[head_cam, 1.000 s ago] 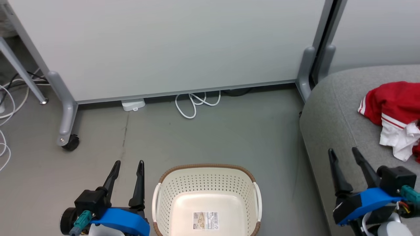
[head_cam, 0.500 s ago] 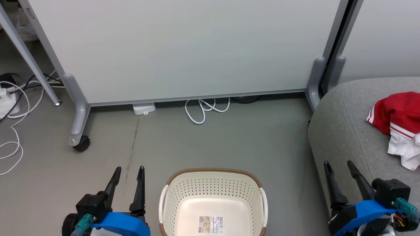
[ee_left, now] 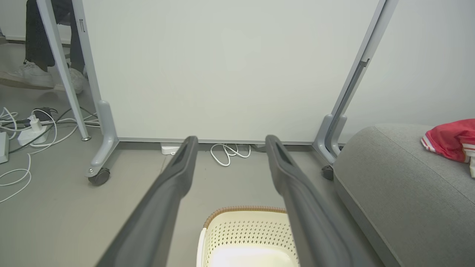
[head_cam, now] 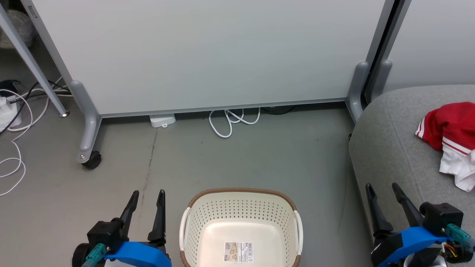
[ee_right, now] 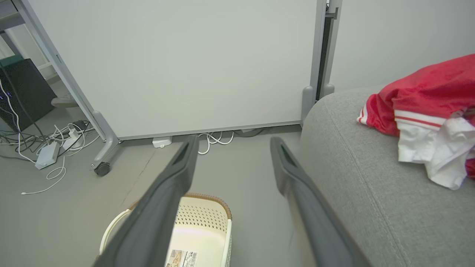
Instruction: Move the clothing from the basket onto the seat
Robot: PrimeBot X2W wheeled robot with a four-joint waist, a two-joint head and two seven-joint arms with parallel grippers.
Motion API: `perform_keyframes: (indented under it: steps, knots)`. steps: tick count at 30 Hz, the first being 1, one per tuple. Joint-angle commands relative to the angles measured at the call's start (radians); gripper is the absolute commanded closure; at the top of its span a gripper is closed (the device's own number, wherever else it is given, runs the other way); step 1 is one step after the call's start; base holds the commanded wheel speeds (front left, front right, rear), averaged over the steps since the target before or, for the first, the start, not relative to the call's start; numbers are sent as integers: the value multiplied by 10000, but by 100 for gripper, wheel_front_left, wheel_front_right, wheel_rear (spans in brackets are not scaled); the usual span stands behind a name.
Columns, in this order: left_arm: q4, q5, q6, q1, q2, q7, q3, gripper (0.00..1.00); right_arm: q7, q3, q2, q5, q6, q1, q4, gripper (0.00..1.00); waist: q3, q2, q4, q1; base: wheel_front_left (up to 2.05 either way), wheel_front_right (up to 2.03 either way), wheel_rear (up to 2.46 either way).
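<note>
My left gripper [head_cam: 147,193], near left, fingers spread, holding nothing. The basket [head_cam: 241,190], near centre, bare but for its paper label [head_cam: 238,251]. My right gripper [head_cam: 381,186], likewise spread and empty, by the near edge of the seat [head_cam: 386,148]. Red clothing [head_cam: 445,126] heaped on the seat, right; I judge the job finished

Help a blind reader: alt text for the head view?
Red-and-white fabric clothing lies on the light-grey upholstered seat at right; the oval cream-white plastic basket holds just a paper label, flanked by the open left gripper and right gripper.
</note>
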State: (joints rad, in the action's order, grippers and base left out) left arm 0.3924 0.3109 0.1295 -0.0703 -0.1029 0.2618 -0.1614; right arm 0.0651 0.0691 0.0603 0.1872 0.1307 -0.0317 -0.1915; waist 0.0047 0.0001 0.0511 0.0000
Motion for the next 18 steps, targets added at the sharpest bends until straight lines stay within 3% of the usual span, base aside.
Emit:
perform_keyframes:
  steps: [1,6,7,12,18]
  knots:
    - [-31,40,15,25,-16,47,-2,0,-15,8,-26,36,1,134,55,0,38,-1,-13,0,0,0,0]
    - [-50,131,15,-13,-51,47,-42,0,-64,69,-43,-3,1,147,92,0,148,-1,-45,0,0,0,0]
    - [-63,172,15,-25,-57,47,-73,100,-70,76,-45,1,1,143,99,100,171,-1,-49,0,0,0,0]
    - [356,290,0,331,77,-83,-99,100,-148,48,-45,121,0,68,-437,100,168,-1,-52,2,0,0,0]
    - [194,1372,1,265,104,-380,130,100,-325,124,-49,1297,0,-39,-474,100,159,-1,-75,2,0,0,0]
